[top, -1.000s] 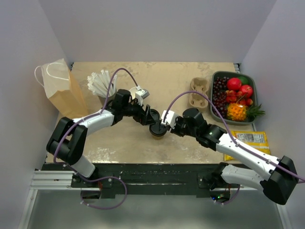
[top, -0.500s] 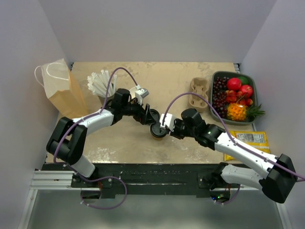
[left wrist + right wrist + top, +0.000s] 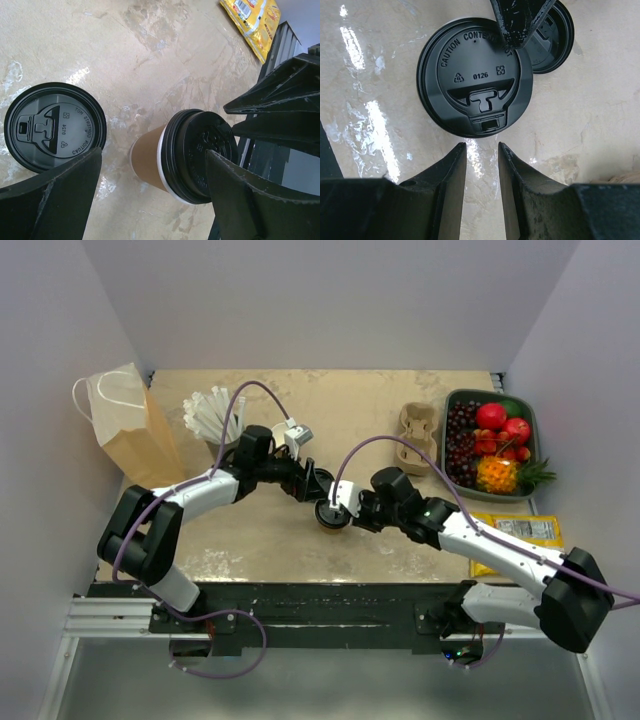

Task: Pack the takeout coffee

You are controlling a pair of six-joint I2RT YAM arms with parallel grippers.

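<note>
The takeout coffee [image 3: 331, 513], a kraft-brown cup with a black lid, stands upright mid-table; it also shows in the left wrist view [image 3: 150, 160] and the right wrist view [image 3: 475, 75]. A loose black lid [image 3: 55, 127] lies flat beside it on the table. My left gripper [image 3: 322, 492] is wide open. One of its fingers [image 3: 520, 20] lies over the far edge of the cup's lid, the other is by the loose lid. My right gripper [image 3: 482, 147] hovers at the near edge of the cup's lid, jaws a narrow gap apart and empty.
A tall brown paper bag [image 3: 135, 435] stands at the back left, with a grey cup of white straws [image 3: 210, 415] next to it. A cardboard cup carrier [image 3: 418, 435] and a fruit tray [image 3: 490, 440] are at the back right. A yellow packet [image 3: 520, 535] lies near right.
My right arm has moved down, bringing its gripper closer to the cup. The left arm and the cup have stayed put.
</note>
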